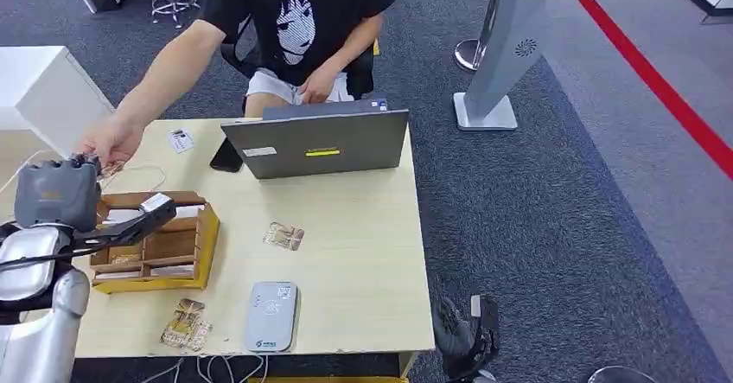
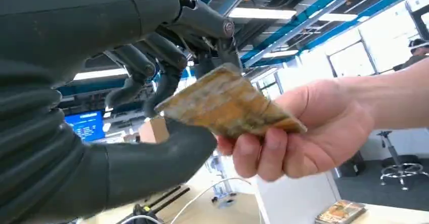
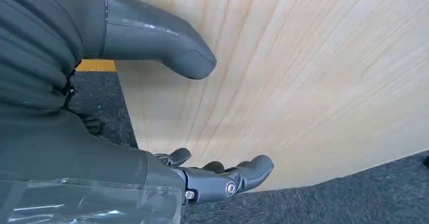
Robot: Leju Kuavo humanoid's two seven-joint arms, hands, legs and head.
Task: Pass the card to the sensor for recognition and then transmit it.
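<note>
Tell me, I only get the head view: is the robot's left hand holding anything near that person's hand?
Observer: Yes, the left hand pinches a brownish card between thumb and fingers.
Operator: Has the person grabbed it too?
Observer: Yes, the person's hand grips the card's other end.
Operator: And the right hand?
Observer: The right hand is empty, fingers apart, beside a pale wood surface.

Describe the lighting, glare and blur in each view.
Head view: even, soft light, weak shadows on the table, slightly soft. Left wrist view: bright ceiling lights and windows glare behind; the card looks blurred between the left hand and the person's hand. Right wrist view: evenly lit, right hand fairly sharp.
</note>
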